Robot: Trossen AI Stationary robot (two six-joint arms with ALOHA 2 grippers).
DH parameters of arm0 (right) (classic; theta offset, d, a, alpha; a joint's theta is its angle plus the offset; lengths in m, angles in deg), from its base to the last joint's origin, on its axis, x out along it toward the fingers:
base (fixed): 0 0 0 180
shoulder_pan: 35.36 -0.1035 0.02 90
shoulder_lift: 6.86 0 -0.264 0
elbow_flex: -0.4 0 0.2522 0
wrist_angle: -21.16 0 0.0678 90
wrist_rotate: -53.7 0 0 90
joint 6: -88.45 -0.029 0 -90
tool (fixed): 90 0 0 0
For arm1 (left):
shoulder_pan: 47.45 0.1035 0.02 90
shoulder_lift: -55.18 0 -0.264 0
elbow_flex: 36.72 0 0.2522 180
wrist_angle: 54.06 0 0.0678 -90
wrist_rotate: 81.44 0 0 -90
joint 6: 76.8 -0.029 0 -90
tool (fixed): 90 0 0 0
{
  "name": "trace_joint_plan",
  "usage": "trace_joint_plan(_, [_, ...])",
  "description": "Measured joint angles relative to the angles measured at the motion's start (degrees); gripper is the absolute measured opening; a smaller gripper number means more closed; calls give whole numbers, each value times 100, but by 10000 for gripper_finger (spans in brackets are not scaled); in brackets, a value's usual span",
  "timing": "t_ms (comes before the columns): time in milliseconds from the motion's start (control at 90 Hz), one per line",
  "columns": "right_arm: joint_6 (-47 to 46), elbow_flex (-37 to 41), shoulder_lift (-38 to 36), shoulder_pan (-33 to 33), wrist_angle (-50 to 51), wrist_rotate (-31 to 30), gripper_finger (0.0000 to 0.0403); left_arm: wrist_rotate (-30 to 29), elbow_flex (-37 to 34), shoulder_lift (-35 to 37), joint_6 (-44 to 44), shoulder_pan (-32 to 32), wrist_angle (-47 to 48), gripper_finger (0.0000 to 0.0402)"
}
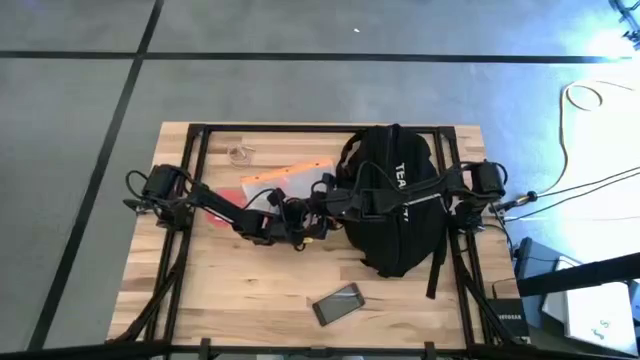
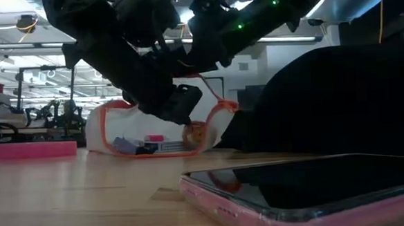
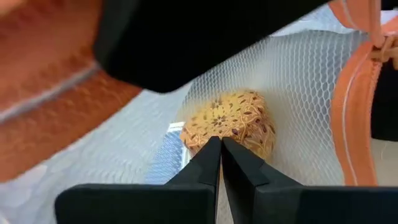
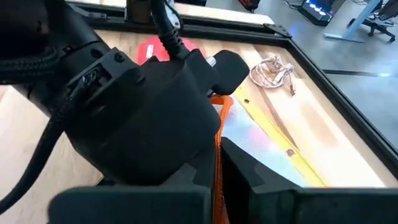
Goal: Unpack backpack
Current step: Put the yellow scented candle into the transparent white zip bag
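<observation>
The black backpack (image 1: 395, 200) lies on the table's right half, a dark bulk in the low view (image 2: 340, 99). Left of it is a white mesh pouch with orange trim (image 1: 285, 178), its bottom edge resting on the wood (image 2: 148, 152). A yellow patterned thing (image 3: 239, 118) shows inside it. My left gripper (image 3: 221, 144) is shut in the pouch's open mouth. My right gripper (image 4: 217, 158) reaches over the backpack and is shut on the pouch's orange trim. Both meet just left of the backpack (image 1: 310, 208). My left gripper has its shut fingertips inside the pouch's opening, at the yellow patterned thing. It slants down from the table's left. My right gripper pinches the pouch's orange trim (image 4: 219, 121) between its two fingers, at the end nearest the backpack. It comes from the table's right, over the backpack. That end (image 2: 222, 105) is raised off the wood, with a thin orange strand running up to the fingers.
A phone in a pink case (image 1: 338, 303) lies near the front edge, large in the low view (image 2: 310, 190). A flat red thing (image 1: 228, 195) lies beside the pouch, a coiled pale cord (image 1: 240, 153) at the far left. A black frame (image 1: 300, 128) edges the table.
</observation>
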Motion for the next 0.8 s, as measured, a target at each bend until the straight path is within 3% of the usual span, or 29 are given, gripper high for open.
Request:
trace_joint_plan(122, [14,12,18,-14,88,43,0,179,15,-75,-7,-130,162,0])
trace_joint_plan(456, [14,8,32,-33,209,166,0,532,48,161,-1146,-958,113,0])
trace_joint_plan(589, [14,8,32,-26,52,166,0,1606,42,97,-1433,-891,-16,0])
trace_joint_plan(800, [-5,10,21,-5,-45,162,0,1398,37,-53,-1079,-552,26,0])
